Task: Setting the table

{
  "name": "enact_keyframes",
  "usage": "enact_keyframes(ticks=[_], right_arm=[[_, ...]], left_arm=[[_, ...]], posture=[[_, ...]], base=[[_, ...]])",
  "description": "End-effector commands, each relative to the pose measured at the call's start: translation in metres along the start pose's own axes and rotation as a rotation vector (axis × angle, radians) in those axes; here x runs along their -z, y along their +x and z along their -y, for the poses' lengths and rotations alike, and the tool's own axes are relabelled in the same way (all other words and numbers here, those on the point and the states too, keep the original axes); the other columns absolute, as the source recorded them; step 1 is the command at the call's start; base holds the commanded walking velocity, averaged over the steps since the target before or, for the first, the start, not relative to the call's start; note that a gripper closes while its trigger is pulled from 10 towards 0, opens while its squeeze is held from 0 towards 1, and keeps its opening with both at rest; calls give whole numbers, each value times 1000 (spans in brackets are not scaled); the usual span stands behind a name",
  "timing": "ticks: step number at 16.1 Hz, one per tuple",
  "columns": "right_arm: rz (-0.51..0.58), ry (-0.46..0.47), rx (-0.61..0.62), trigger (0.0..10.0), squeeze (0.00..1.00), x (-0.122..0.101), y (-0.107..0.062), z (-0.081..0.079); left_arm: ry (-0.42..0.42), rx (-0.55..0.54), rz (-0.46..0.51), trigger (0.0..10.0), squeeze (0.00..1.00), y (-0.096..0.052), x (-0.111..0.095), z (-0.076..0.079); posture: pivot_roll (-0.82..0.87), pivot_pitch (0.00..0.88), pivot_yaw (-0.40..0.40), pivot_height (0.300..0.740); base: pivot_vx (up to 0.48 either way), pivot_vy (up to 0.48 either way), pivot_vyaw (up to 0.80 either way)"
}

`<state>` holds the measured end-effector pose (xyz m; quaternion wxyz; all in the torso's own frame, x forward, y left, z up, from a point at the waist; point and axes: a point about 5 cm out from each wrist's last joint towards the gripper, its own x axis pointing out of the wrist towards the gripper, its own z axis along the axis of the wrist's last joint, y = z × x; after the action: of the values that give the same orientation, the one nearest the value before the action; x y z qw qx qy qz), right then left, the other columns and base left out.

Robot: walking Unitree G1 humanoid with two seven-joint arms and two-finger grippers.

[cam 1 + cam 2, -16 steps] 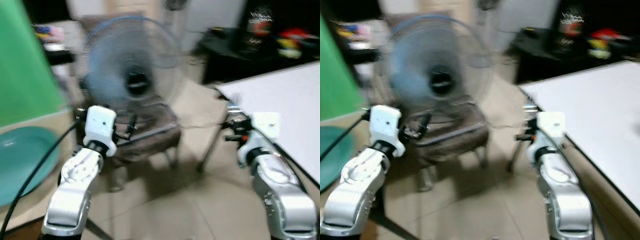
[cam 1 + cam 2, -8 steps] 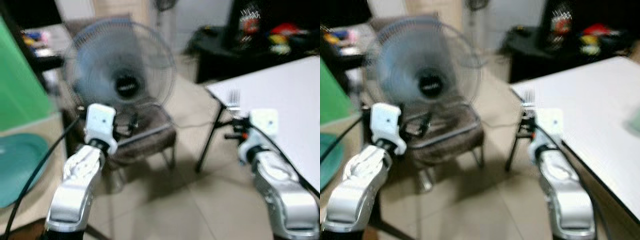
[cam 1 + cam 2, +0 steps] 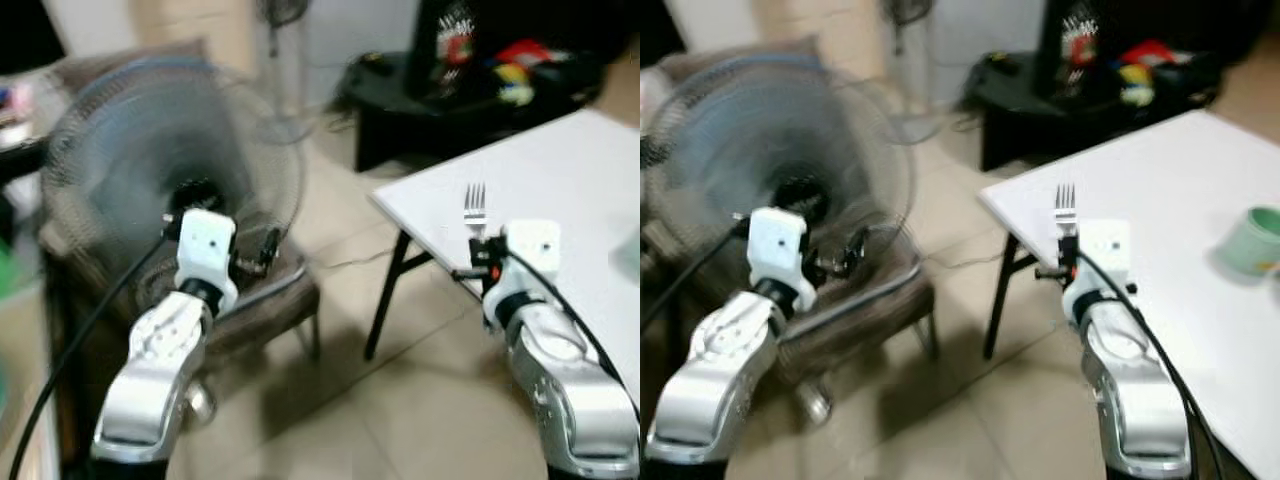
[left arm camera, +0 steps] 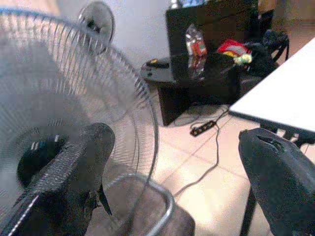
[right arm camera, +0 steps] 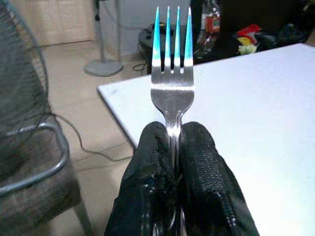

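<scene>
A silver fork (image 5: 172, 83) stands tines up, pinched by its handle in my right gripper (image 5: 173, 133), which is shut on it. From the head, the fork (image 3: 1065, 205) rises above the right wrist just in front of the near corner of the white table (image 3: 1170, 190). A green cup (image 3: 1252, 238) stands on the table toward the right. My left gripper (image 4: 172, 162) is held out at chest height toward the fan, its fingers (image 4: 74, 172) wide apart and open, holding nothing.
A large standing fan (image 3: 150, 170) sits on a brown chair (image 3: 250, 300) at the left. Behind the white table is a low black table (image 3: 450, 90) with colourful clutter. A cable (image 3: 340, 265) lies on the tiled floor (image 3: 400, 400) between chair and table.
The whole view has swung right: the fan and chair slid left, the green board and teal plate left the picture, the white table came closer. The fork stays in the right gripper.
</scene>
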<state>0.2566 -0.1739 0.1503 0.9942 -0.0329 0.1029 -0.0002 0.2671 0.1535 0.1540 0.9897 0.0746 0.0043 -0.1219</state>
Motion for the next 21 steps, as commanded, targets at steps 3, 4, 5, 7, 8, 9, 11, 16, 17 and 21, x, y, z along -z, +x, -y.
enact_keyframes(ticks=[3, 4, 5, 7, 8, 9, 11, 16, 17, 21], right_arm=[[4, 6, -25, 10000, 0, -3, -1, -8], [2, 7, -24, 10000, 0, -3, -2, -7], [1, 7, -23, 10000, 0, -3, -2, -7], [-2, 8, -20, 10000, 0, -3, -2, -7], [-3, 8, -19, 10000, 0, -3, -2, -7], [-3, 6, -18, 10000, 0, -3, -2, -7], [-7, 6, -12, 10000, 0, -3, -2, -7], [11, 15, -4, 10000, 0, -5, -3, -7], [11, 16, -3, 10000, 0, -5, -3, -7], [4, 22, 4, 10000, 0, -4, -4, -6]], left_arm=[[8, -9, -11, 10000, 0, -2, 2, -6], [8, -6, -12, 10000, 0, -2, 2, -5], [7, -4, -12, 10000, 0, -2, 2, -5], [7, 2, -13, 10000, 0, -1, 2, -4], [7, 4, -12, 10000, 0, -1, 2, -4], [7, 6, -13, 10000, 0, -1, 3, -4], [7, 12, -13, 10000, 0, 0, 3, -4], [7, 25, -10, 10000, 0, 1, 3, -3], [7, 27, -10, 10000, 0, 1, 3, -3], [6, 32, -4, 10000, 0, 2, 2, -1]], posture=[[76, 0, 29, 740], [76, 0, 30, 740], [76, 0, 30, 740], [76, 0, 30, 740], [75, 0, 31, 740], [75, 0, 31, 740], [75, 0, 32, 740], [71, 0, 41, 740], [71, 0, 41, 740], [67, 0, 46, 740]], base=[[339, 0, -800], [337, 0, -800], [337, 0, -800], [337, 0, -800], [334, 0, -800], [334, 0, -800], [334, 0, -800], [332, 0, -81], [330, 0, 0], [162, 0, 0]])
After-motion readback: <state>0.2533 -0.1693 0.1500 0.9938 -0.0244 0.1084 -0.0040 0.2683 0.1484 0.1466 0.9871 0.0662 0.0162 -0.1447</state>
